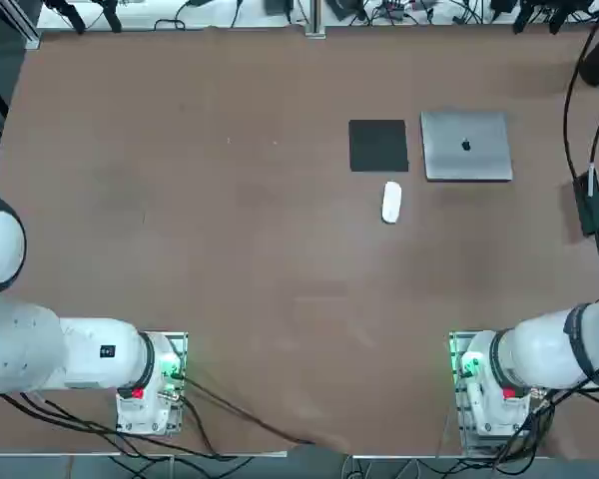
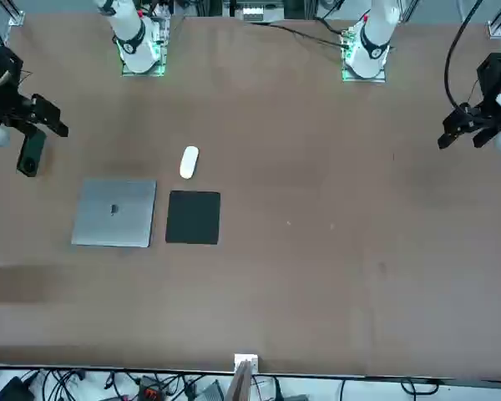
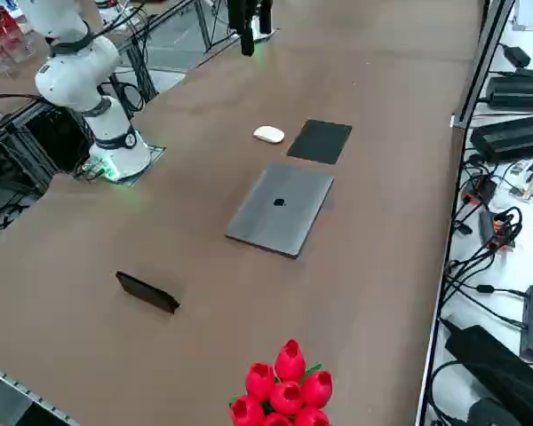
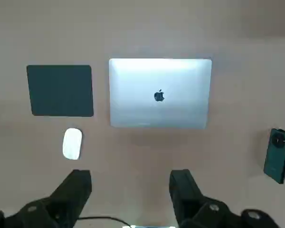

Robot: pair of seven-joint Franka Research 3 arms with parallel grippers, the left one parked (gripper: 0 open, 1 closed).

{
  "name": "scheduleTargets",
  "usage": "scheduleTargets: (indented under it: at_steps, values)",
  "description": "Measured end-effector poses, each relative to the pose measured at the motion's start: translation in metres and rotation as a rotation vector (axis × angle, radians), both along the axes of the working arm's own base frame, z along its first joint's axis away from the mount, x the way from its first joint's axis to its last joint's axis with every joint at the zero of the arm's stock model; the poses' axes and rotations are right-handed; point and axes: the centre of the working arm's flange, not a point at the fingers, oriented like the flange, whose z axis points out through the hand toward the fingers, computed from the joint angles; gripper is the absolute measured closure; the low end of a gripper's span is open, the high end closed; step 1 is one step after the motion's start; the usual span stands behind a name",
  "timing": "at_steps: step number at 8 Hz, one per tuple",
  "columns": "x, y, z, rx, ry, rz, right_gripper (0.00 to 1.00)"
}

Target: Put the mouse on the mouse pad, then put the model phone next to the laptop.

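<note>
Clearly nothing is moved yet, so the step in hand is picking up the mouse [image 4: 72,143]. The right gripper [image 4: 130,183] hangs high above the table [image 1: 230,249] with its jaws spread wide and empty. In the wrist view the mouse lies just ahead of one finger, off to that side, with the mouse pad [image 4: 60,90] just beyond it and apart from it. The arm should shift toward that side, centre over the mouse, close across its narrow width and descend gently, since the shell looks smooth and may slip. The mouse is a small white glossy oval. The laptop [image 4: 160,93] lies straight ahead of the jaws, and the model phone [image 4: 278,155] lies well off to the other side.
</note>
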Motion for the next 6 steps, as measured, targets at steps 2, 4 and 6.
scheduleTargets:
  at_steps: [2, 4, 6]
  values:
    - [0.0000, 0.0001, 0.0002, 0.000, 0.000, 0.001, 0.00]
    - [0.0000, 0.0001, 0.0002, 0.000, -0.001, 0.005, 0.00]
    - [0.0000, -0.0003, 0.0001, 0.000, 0.000, 0.004, 0.00]
